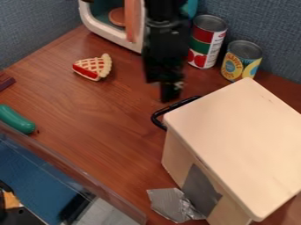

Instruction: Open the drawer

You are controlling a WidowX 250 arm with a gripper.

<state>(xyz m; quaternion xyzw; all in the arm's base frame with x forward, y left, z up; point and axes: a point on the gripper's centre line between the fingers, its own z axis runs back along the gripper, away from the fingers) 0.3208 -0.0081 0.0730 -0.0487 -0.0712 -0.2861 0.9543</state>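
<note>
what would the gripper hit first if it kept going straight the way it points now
Pointing down, the gripper would probably meet the black handle on the pale box first, though depth is unclear and it might just miss it.

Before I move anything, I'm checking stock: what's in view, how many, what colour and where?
Drawer box: one, cream, right
Handle: one, black, on the box's far left side
Foil piece: one, silver, bottom, beside the box
Cans: two, one red-green-white, one yellow-blue, behind the box
Toy oven: one, white and teal, top
Pie slice: one, red and tan, upper left
Toy vegetable: one, green, left
Block: one, dark red, left edge
Clear bin: one, lower left
Table: one, brown, underneath
Gripper: one, black, above the handle area
</note>
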